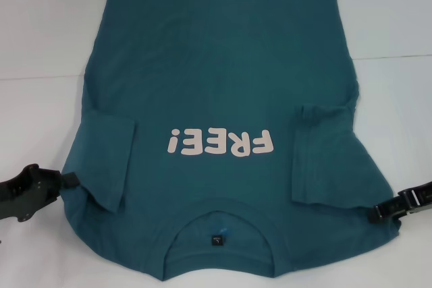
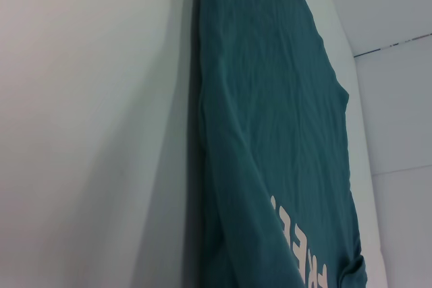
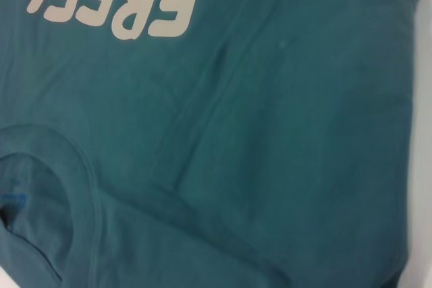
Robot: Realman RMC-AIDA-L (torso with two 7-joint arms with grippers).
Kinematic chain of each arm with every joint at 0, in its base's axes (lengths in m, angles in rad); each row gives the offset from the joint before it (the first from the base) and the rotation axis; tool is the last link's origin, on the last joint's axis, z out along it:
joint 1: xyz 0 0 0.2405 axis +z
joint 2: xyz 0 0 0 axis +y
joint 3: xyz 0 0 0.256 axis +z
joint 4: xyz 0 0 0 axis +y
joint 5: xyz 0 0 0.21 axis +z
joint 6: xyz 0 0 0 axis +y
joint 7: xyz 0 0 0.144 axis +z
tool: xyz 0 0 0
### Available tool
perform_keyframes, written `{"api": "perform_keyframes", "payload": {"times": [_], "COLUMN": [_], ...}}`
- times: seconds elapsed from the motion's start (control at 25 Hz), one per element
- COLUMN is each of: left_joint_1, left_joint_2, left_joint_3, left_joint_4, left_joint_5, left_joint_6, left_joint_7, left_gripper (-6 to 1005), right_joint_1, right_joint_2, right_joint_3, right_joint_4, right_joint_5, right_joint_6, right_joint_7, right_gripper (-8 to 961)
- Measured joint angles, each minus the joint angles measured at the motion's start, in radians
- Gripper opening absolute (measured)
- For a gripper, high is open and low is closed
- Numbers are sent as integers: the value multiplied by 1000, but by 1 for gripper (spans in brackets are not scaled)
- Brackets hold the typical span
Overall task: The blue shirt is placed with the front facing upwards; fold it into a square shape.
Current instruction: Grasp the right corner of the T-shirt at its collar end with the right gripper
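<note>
The blue shirt (image 1: 216, 79) lies flat on the white table, front up, with its collar (image 1: 223, 224) nearest me and its hem at the far side. The pale "FREE!" print (image 1: 221, 143) reads upside down from here. Both short sleeves are folded inward onto the chest, one on the left (image 1: 108, 160) and one on the right (image 1: 324, 153). My left gripper (image 1: 67, 181) is at the shirt's left shoulder edge. My right gripper (image 1: 379, 212) is at the right shoulder edge. The shirt also shows in the left wrist view (image 2: 270, 133) and the right wrist view (image 3: 304, 133).
The white table (image 1: 40, 32) surrounds the shirt on the left, right and far sides. A thin seam line (image 1: 398, 55) crosses the table at the far right. The shirt's collar end reaches the near edge of the head view.
</note>
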Motion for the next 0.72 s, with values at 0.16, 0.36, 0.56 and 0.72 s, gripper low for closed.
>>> {"api": "perform_keyframes", "payload": {"times": [0.16,0.36,0.56,0.72], "left_joint_1": [0,0,1,1], "left_joint_2": [0,-1,-2,-2], "left_joint_3": [0,0,0,0], "left_joint_4": [0,0,0,0], "left_joint_5": [0,0,0,0], "left_joint_6": [0,-1,-2,-2], "left_joint_7": [0,0,0,0], "left_gripper": [33,33,34,34], "right_joint_1": [9,20,25,28], "right_joint_2": [7,19,23,23], "right_joint_3": [2,2,8,9], "right_joint_4": [3,6,8,7], "right_joint_5": [0,0,3,4], "right_joint_6": [6,16,18,19], "right_joint_7": [3,3,9,25], "right_gripper": [727,695,662,636]}}
